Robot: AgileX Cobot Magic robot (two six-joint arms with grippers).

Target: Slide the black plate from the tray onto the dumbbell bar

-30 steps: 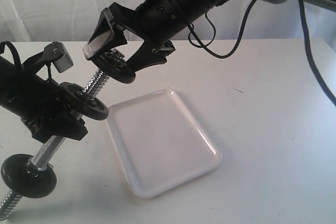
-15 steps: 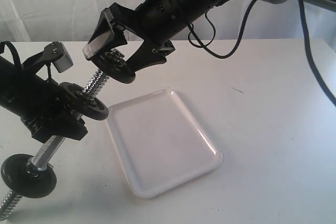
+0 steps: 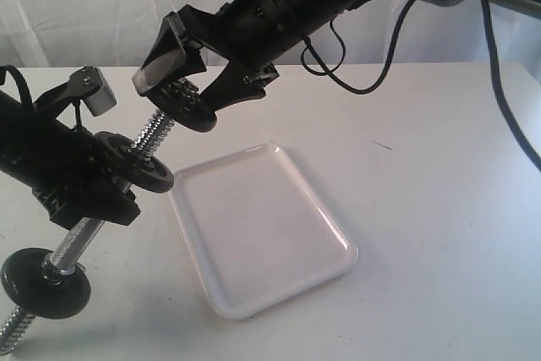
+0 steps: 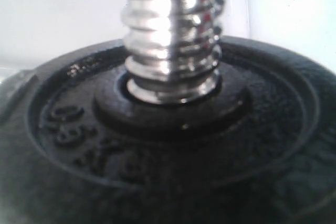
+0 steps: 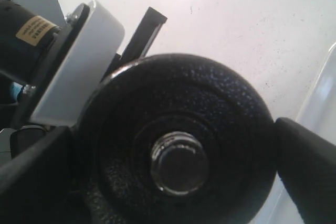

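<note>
My right gripper (image 3: 199,95) is shut on the black plate (image 3: 189,108), gripping it by its rim above the table. In the right wrist view the plate (image 5: 210,103) fills the space between both fingers (image 5: 310,166). The chrome tip of the dumbbell bar (image 5: 178,163) shows inside its centre hole. The bar (image 3: 157,134) slants up from lower left, and my left gripper (image 3: 88,200) is clamped on its middle. The left wrist view shows only a matching black disc (image 4: 252,150) with the threaded bar (image 4: 170,35) through it; the jaws are hidden. The white tray (image 3: 262,226) lies empty below.
One matching disc (image 3: 135,173) sits on the bar just above my left gripper, another (image 3: 46,283) near the bar's low end by the table's front edge. A black cable (image 3: 355,82) hangs from the right arm. The tray rim (image 5: 320,108) shows beside the plate.
My right gripper has stayed in place with the black plate at the bar's upper tip. The left arm and bar have hardly moved.
</note>
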